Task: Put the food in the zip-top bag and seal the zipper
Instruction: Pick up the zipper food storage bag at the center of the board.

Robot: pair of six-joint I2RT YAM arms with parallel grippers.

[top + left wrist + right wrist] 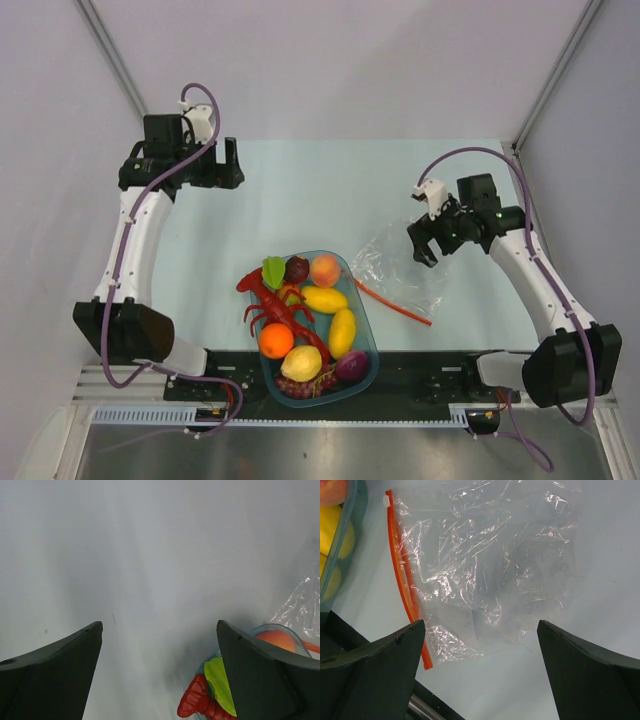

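The clear zip-top bag (400,262) lies flat and empty on the table, right of the blue tub (368,300). Its red zipper (392,300) runs along the edge nearest the tub. The food lies in the tub: a peach (325,270), an orange (275,340), yellow lemons (342,332), purple pieces (351,365) and a green leaf (273,271). My right gripper (425,243) is open and empty, just above the bag (490,565), with the zipper (402,580) to its left. My left gripper (228,165) is open and empty at the far left, away from the tub.
A big red toy lobster (272,305) lies in the tub among the fruit; it also shows in the left wrist view (197,700) beside the leaf (217,682). The tub stands by the black rail (430,375) at the table's near edge. Grey walls enclose the table.
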